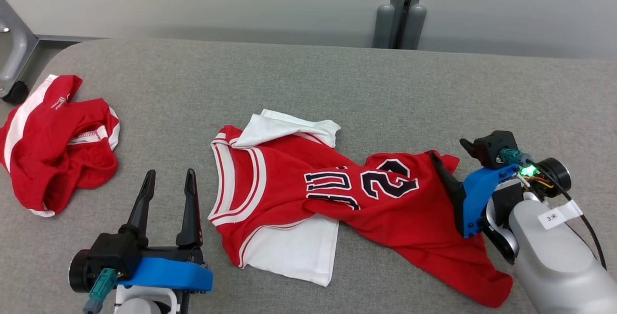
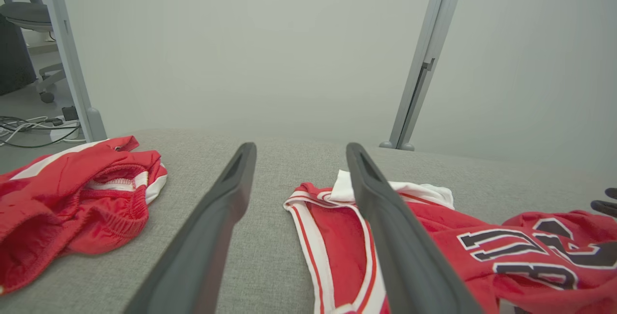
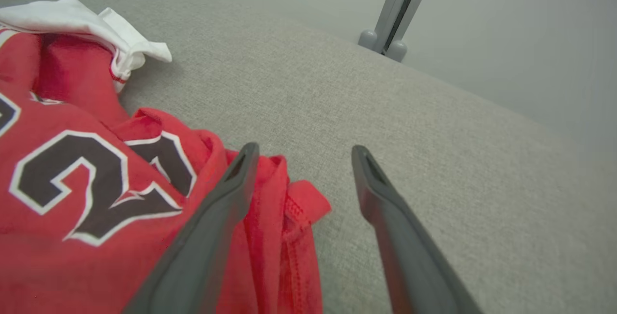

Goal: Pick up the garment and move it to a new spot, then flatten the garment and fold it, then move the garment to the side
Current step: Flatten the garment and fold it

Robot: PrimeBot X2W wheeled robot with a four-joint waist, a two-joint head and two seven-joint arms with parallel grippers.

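Garment: red jersey [image 1: 356, 193], black numerals edged in white, lying crumpled and slantwise at the middle of the grey padded table [image 1: 337, 77]; white cloth [image 1: 294, 251] showing beneath its near side and again at its striped end; red shorts [image 1: 58, 155] with white stripes, bunched near the table's left edge, well apart from the jersey; left gripper [image 1: 169, 173]: low at the left, near the jersey's striped trim, jaws apart, nothing between them; right gripper [image 1: 450, 150]: at the jersey's right hem, jaws apart, one finger over red fabric, the other over bare table; contact with the fabric cannot be told.
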